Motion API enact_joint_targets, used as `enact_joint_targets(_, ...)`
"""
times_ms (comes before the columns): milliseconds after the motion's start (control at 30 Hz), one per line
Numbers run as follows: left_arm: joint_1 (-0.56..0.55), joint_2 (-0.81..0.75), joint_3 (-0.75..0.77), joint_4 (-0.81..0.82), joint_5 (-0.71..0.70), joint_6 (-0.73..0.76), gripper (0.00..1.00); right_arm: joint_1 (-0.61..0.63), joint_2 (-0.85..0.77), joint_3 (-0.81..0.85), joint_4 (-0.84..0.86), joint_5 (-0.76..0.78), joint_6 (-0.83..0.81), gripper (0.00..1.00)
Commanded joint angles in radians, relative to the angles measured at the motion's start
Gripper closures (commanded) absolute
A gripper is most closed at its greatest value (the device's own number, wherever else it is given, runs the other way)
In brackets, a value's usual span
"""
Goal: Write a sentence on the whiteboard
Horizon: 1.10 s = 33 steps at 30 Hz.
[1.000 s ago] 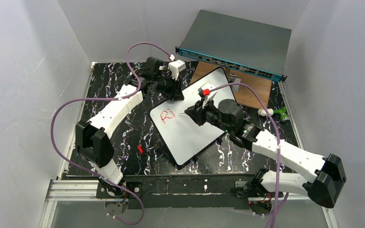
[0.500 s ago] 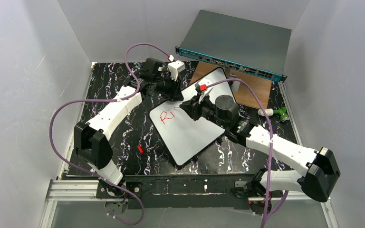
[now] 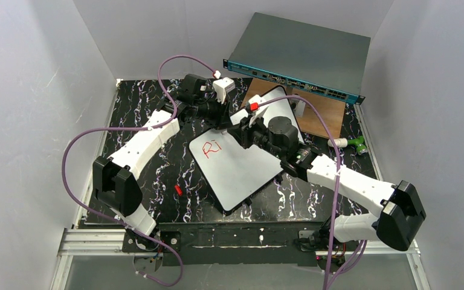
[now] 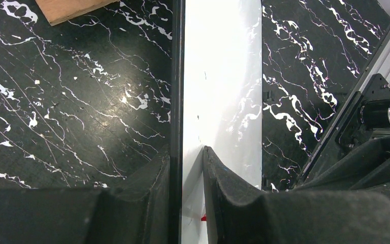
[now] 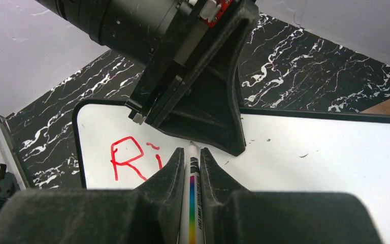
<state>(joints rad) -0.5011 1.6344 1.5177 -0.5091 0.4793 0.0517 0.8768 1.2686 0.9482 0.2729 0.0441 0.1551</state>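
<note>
We saw the left claw [image 4: 187,152] pinched shut on the edge of the whiteboard [image 3: 241,166], which sat on the black marbled worktop [image 3: 139,103]. The right claw [image 5: 191,151] held a marker [image 5: 191,198] tightly, its tip just right of the sentence [image 5: 132,160], a red "Ri" near a rounded corner of the board.

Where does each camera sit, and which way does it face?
Top external: above and behind the bases, looking down on the whiteboard; left arm, right arm show.
Left wrist: on the left pincer, looking along the whiteboard edge it clamps.
Right wrist: on the right pincer, facing the red "Ri" past its marker.
Shared: top and right wrist both show "Ri".
</note>
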Motion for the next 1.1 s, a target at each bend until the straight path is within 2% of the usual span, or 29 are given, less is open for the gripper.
enact_joint_targets(0, -0.021, -0.024, -0.027, -0.092, -0.010, 0.062, 1.00, -0.004, 0.022, 0.061, 0.052, -0.005, 0.002, 0.99)
enact_joint_targets(567, -0.020, -0.029, -0.026, -0.076, -0.007, 0.059, 1.00, 0.000, 0.017, 0.018, -0.020, -0.079, 0.050, 0.99)
enact_joint_targets(1067, -0.020, -0.032, -0.023, -0.077, -0.011, 0.060, 1.00, 0.002, 0.014, -0.010, -0.075, 0.003, 0.037, 0.99)
